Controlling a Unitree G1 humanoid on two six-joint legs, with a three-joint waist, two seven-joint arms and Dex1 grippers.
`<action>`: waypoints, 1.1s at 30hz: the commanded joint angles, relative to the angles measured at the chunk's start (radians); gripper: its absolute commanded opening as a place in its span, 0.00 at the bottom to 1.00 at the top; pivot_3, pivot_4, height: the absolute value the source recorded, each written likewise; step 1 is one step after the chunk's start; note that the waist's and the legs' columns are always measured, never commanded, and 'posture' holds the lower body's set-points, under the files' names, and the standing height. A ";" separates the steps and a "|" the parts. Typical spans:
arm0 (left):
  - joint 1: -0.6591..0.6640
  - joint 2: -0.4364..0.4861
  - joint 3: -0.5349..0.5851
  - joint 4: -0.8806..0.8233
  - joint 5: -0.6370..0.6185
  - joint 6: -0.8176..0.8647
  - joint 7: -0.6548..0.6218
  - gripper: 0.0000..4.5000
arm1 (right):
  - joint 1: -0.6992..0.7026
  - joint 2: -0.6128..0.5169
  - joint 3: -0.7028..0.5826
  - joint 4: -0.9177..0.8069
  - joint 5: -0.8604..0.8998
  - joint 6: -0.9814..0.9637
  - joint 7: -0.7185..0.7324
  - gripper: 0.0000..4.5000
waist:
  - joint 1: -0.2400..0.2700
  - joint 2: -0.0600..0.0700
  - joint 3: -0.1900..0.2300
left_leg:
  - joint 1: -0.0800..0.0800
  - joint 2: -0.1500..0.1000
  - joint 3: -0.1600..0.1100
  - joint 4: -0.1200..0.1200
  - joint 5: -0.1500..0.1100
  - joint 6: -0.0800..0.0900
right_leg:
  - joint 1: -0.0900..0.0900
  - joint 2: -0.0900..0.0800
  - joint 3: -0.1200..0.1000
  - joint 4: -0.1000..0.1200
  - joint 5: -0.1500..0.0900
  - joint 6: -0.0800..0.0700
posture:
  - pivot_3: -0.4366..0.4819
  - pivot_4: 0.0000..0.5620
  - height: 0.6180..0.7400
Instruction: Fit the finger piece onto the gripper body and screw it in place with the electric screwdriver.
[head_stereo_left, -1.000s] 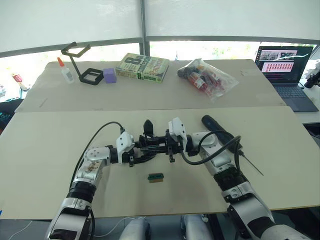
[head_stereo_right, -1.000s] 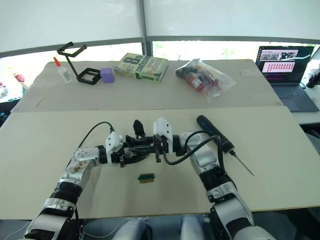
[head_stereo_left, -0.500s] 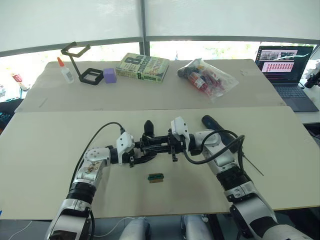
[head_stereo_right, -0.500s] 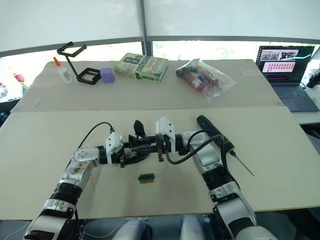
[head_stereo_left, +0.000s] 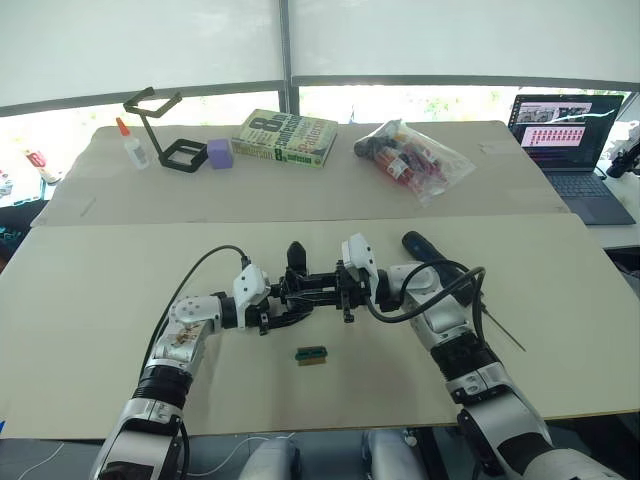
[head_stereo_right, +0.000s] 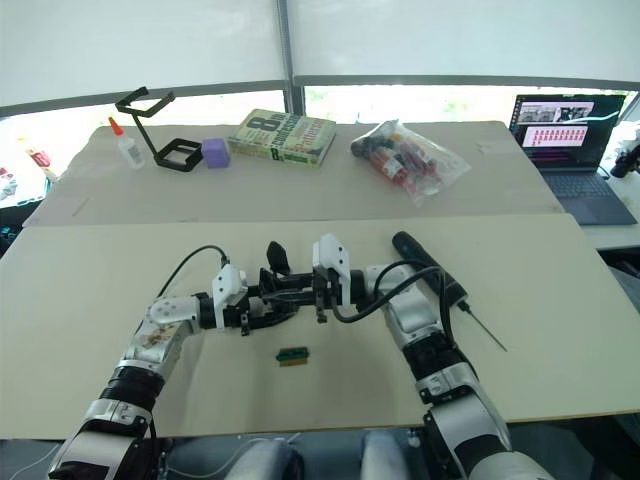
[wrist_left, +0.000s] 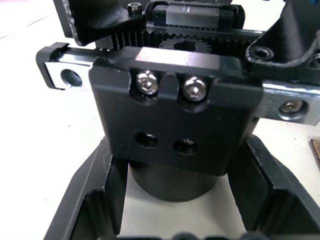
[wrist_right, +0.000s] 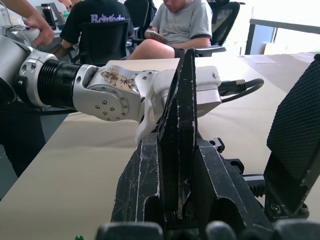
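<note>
At table centre, left pincer (head_stereo_left: 283, 310) clamped around gripper body (wrist_left: 175, 120), right pincer (head_stereo_left: 322, 291) pinching upright finger piece (wrist_right: 177, 130).

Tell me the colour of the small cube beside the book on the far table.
The cube is purple, clearest in the left eye view.

On the near table (head_stereo_left: 90, 350), the gripper body (head_stereo_left: 297, 287) sits around the middle, between the left gripper (head_stereo_left: 283, 308) on its left and the right gripper (head_stereo_left: 318, 290) on its right. A small block (head_stereo_left: 311, 354) lies just in front of it, toward the near edge. The screwdriver (head_stereo_left: 455, 285) lies to the right, behind the right arm. On the far table (head_stereo_left: 480, 185), a glue bottle (head_stereo_left: 131, 146), a stand (head_stereo_left: 163, 126) and a cube (head_stereo_left: 219, 152) sit at the left, a book (head_stereo_left: 285, 135) mid-table, a bag (head_stereo_left: 412, 155) to its right. A laptop (head_stereo_left: 565, 145) stands past the far right corner.
</note>
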 joint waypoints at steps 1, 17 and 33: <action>0.036 0.001 -0.030 0.006 -0.001 0.019 -0.029 0.51 | 0.033 -0.043 0.016 0.084 -0.065 0.028 -0.012 0.08 | 0.000 0.000 0.000 | 0.000 0.000 0.000 0.000 0.000 0.000 | 0.000 0.000 0.000 0.000 0.000 0.000 | 0.48 0.27 1.00; 0.038 0.000 -0.030 0.006 -0.002 0.017 -0.027 0.51 | 0.023 -0.060 0.016 0.034 -0.046 0.053 0.007 0.08 | 0.001 0.001 -0.001 | 0.001 0.000 0.000 -0.001 0.000 0.000 | 0.000 0.000 0.001 0.000 0.000 0.000 | 0.48 0.27 1.00; 0.028 -0.009 -0.035 0.027 -0.003 0.008 -0.031 0.51 | 0.013 -0.024 -0.056 -0.181 0.098 0.024 0.072 0.84 | 0.002 0.001 -0.001 | -0.004 0.000 0.000 -0.001 0.000 0.000 | -0.004 0.000 -0.001 -0.001 0.000 0.000 | 0.48 0.27 1.00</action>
